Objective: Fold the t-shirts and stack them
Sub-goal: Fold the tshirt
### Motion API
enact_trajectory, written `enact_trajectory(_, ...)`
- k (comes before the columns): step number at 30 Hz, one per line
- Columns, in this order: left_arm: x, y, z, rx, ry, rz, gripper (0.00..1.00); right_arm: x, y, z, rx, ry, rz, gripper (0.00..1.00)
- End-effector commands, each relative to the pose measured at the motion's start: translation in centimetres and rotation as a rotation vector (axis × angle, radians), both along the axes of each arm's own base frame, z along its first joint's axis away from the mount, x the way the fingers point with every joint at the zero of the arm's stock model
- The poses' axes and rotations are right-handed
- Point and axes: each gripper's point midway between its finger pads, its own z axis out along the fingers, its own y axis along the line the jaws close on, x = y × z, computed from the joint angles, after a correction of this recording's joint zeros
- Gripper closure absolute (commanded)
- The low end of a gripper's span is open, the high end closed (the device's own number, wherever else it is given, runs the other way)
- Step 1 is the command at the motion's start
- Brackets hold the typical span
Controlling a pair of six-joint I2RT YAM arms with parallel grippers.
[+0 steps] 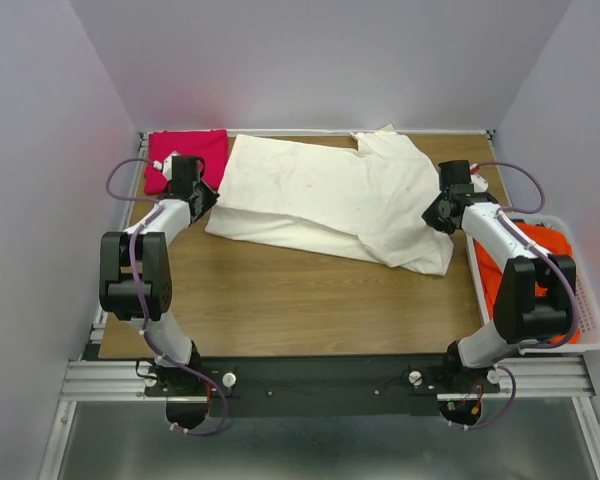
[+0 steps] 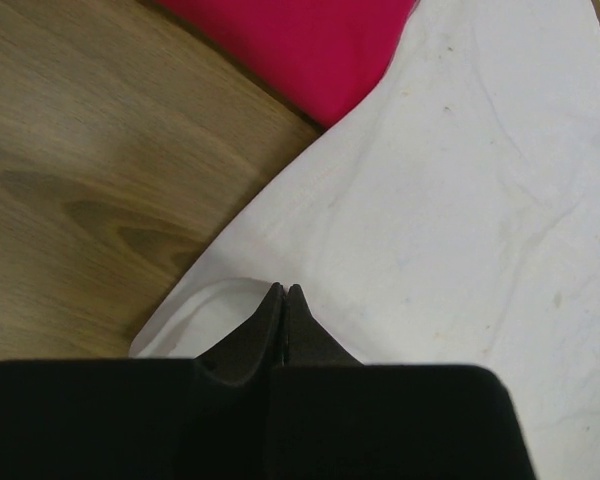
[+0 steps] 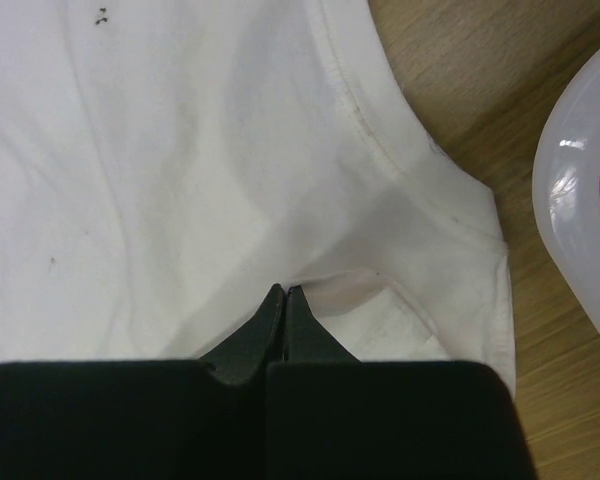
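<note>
**A:** Where is the white shirt (image 1: 330, 200)?

**B:** It's on the far half of the table (image 1: 300, 310) with a layer held up between the grippers, and its near right corner is bunched. The pink shirt (image 1: 185, 150) lies folded in the far left corner, and the white one overlaps its edge. The orange shirt (image 1: 545, 245) is in the basket (image 1: 592, 330) on the right.

**A:** And the grippers?

**B:** The left gripper (image 2: 283, 290) is at the shirt's left edge with its jaws together. The hem curls up around the tips, so I'd say it's pinching cloth. The right gripper (image 3: 283, 290) is near the sleeve (image 3: 450, 250), also with its jaws together, and the fabric tents up to its tips.

**A:** So this looks like a two-handed fold. How do we do it well?

**B:** Keep both pinches even, just high enough for the cloth to clear the table. Carry them across together so the crease comes out straight. If one side leads, the fold will skew.

**A:** What could go wrong?

**B:** The left side could drag the pink shirt along where the two overlap. On the right, the basket is just beside the arm, so swing clear of it. Lay the edge down before letting go, and tuck in the bunched corner.
</note>
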Motion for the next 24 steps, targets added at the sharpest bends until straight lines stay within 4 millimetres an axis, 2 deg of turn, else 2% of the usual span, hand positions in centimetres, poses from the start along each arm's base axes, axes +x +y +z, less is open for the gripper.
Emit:
enact_trajectory(1,0.6,0.8,-0.1,0.018,0.004,0.033,1.0,0.6,-0.9,0.6,0.007,-0.035,-0.004,0.99)
enact_trajectory(14,1.4,0.9,-0.8,0.02,0.018,0.044,1.0,3.6,0.2,0.6,0.056,-0.043,0.062,1.0)
enact_trajectory(17,1.6,1.0,-0.9,0.024,0.022,0.045,1.0,4.0,0.4,0.4,0.059,-0.037,0.075,1.0)
enact_trajectory(18,1.6,2.2,-1.1,0.024,0.026,0.071,1.0,4.0,0.4,0.3,0.058,-0.035,0.076,1.0)
enact_trajectory(24,2.5,2.2,-0.9,0.022,0.017,0.059,1.0,4.3,0.2,-0.3,0.046,-0.02,0.075,1.0)
